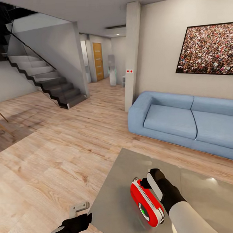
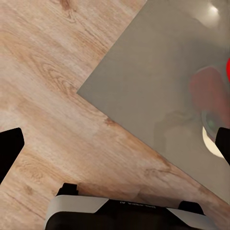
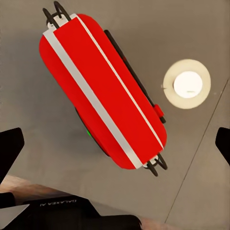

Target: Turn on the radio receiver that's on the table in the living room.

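One radio receiver [image 1: 147, 203] stands on the table [image 1: 115, 183] near its front edge, w/ our right gripper [image 1: 153, 185] just above it, fingers spread, not touching. Our left gripper [image 1: 78, 217] hangs over the wood floor [image 1: 54, 155] beside the table, fingers spread too.

Both arms reach forward, left end effector [image 1: 80, 211] and right end effector [image 1: 149, 182] spread wide.
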